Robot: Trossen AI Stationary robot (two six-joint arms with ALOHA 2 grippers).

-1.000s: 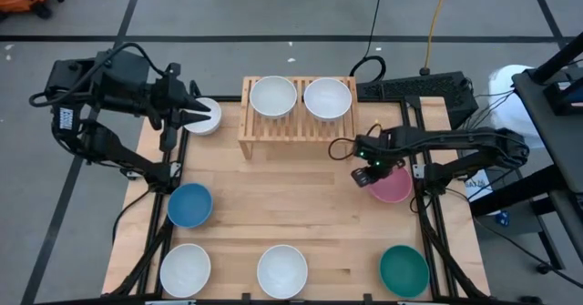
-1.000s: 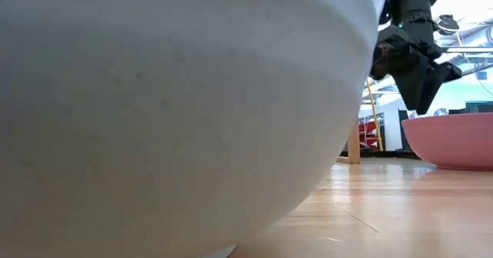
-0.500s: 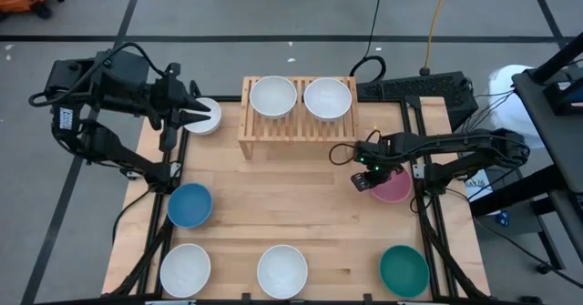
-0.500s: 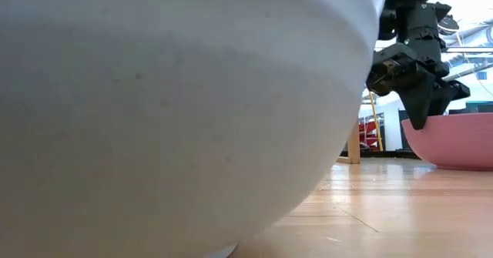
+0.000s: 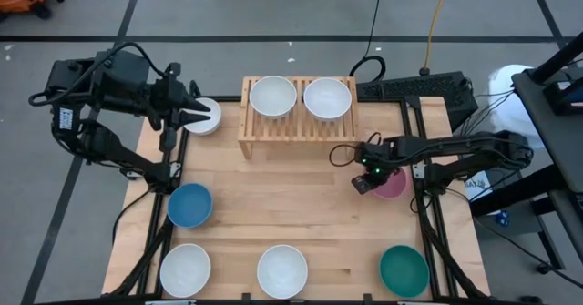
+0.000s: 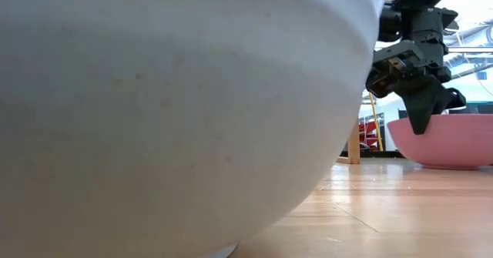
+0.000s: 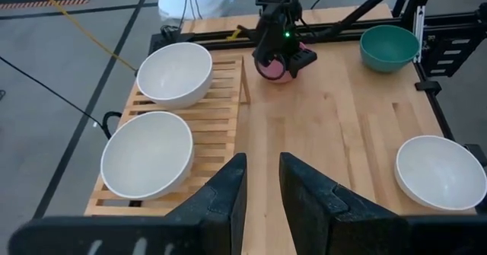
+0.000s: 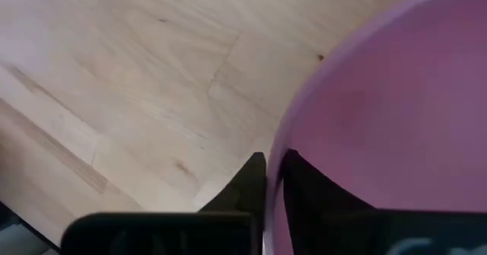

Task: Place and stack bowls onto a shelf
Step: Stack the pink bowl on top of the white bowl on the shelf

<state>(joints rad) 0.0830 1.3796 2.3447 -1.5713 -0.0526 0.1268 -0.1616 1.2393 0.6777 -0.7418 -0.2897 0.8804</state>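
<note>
1. the right gripper is down at the pink bowl, on the table's right side, in front of the shelf's right end.
2. in the right wrist view the two dark fingers straddle the pink bowl's rim, one outside over the wood, one inside, with only a thin gap between them (pinched on the rim, as far as can be seen).
3. the low view shows the same claw tip dipping at the bowl's near edge, the bowl sitting on the tabletop.
4. the shelf stands at the table's far middle and carries two white bowls side by side, left one and right one.
5. the left gripper hangs at the far left corner, over another white bowl; its fingers stand a little apart with nothing between them.
6. remaining bowls on the table: blue bowl at the left edge, two white ones along the near edge, dark green bowl near right.
</note>
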